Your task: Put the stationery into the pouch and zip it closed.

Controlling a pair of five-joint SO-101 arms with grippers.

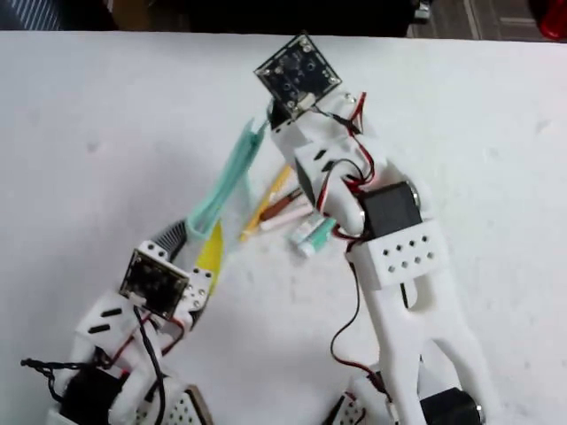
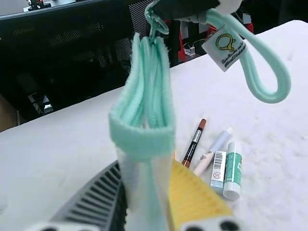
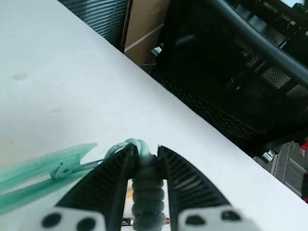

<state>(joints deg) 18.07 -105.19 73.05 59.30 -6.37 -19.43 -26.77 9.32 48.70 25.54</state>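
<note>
The pouch [image 1: 226, 181] is light, soft mint fabric. It is held off the tabletop [image 1: 106, 133] near its middle, stretched between the two arms. The left jaws are closed flat on one end of the pouch. The right jaws are closed on the pull cord [image 3: 143, 190], a grey ribbed piece at the pouch's other end, nearer the far edge. Whether the zipper is open cannot be determined.

The fabric will probably sag and fold without tension. Grip it at the seamed ends or the cord, not mid-panel.

The stationery [image 1: 283, 212] lies on the tabletop just beside the pouch:
- a brown-tipped pen [image 2: 194, 142]
- a white pen [image 2: 215, 148]
- a barcoded stick [image 2: 219, 166]
- a green-and-white tube [image 2: 232, 169]

These look light, rigid and smooth, and are likely to roll. Take each across its barrel at mid-length.

A white tag [image 2: 224, 45] beside the loop strap [image 2: 272, 77] carries a yellow emblem and fine print, which is not legible.
</note>
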